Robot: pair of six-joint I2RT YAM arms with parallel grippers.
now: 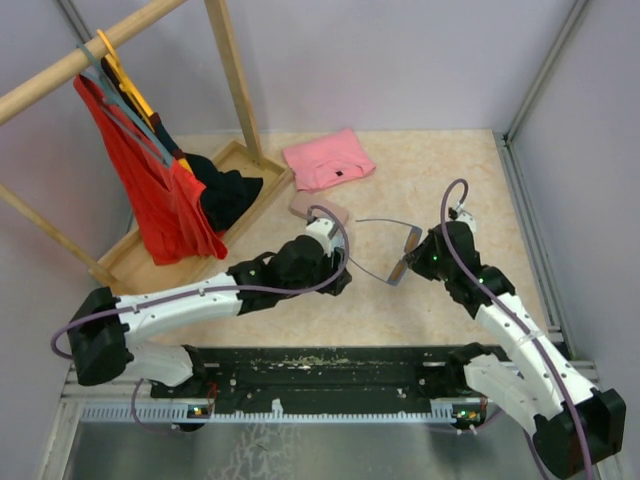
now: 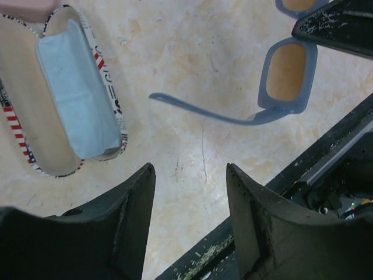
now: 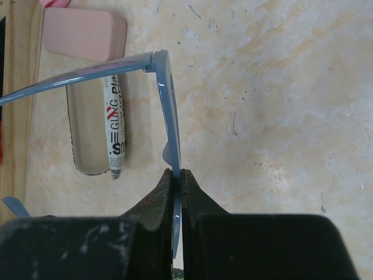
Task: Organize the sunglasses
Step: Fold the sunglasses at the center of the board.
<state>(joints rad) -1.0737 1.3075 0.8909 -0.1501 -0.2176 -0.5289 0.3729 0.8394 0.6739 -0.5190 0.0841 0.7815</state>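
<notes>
Right wrist: "GURG" case (image 3: 115,125) behind sunglasses (image 3: 169,116)

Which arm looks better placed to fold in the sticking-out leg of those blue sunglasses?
Probably the left: the left gripper is open and empty, facing the outstretched temple of the grey-blue sunglasses, while the right gripper is shut on their frame, holding them.

Sunglasses (image 2: 287,73): one pair. Cases: two, pink case (image 3: 84,34), flag-patterned case (image 2: 23,111). Blue cloth (image 2: 76,93): one.
</notes>
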